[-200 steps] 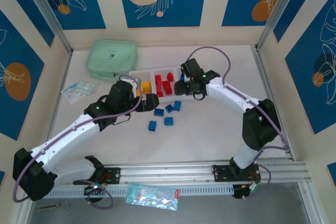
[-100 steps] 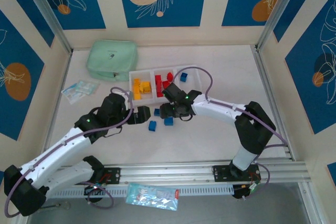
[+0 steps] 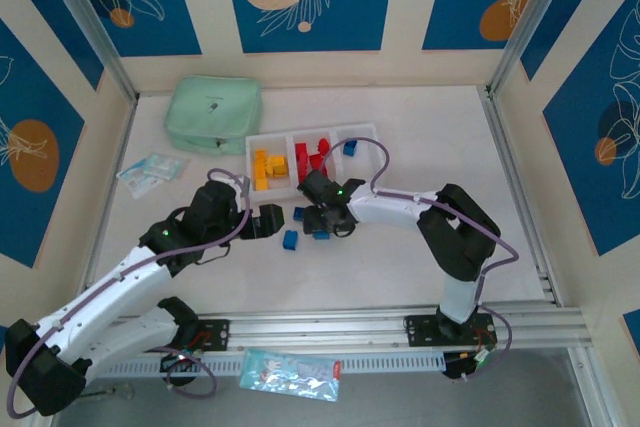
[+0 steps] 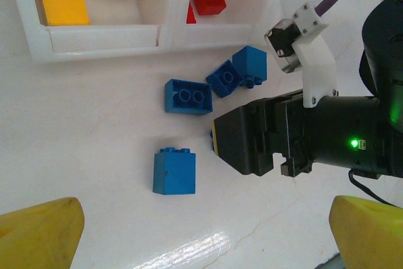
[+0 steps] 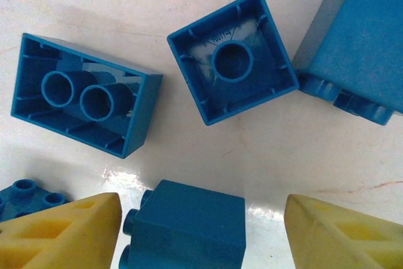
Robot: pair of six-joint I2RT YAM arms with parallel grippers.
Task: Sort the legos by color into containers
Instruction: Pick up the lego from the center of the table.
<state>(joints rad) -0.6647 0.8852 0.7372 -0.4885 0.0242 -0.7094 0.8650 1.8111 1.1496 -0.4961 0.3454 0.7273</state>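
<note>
Step in hand: judged to be picking a loose blue brick to go in the tray's blue compartment.
Right fingers point(image 5: 69, 231): spread open, straddling one blue brick point(image 5: 189, 225) on the counter point(image 4: 94, 124), not yet squeezing it.
Doing it well: centre the brick between the pads and close on its flat sides, not the studs. Stay clear of the upturned blue bricks point(image 5: 233, 67) just beyond the fingertips.
Right arm: elbow folded high, forearm reaching toward the left arm, wrist aimed down.
Left fingers point(image 4: 38, 234): wide open and empty, with another blue brick point(image 4: 174, 170) ahead between them.
Tray point(image 3: 310, 131): beyond both sets of fingers, holding yellow, red and one blue.
</note>
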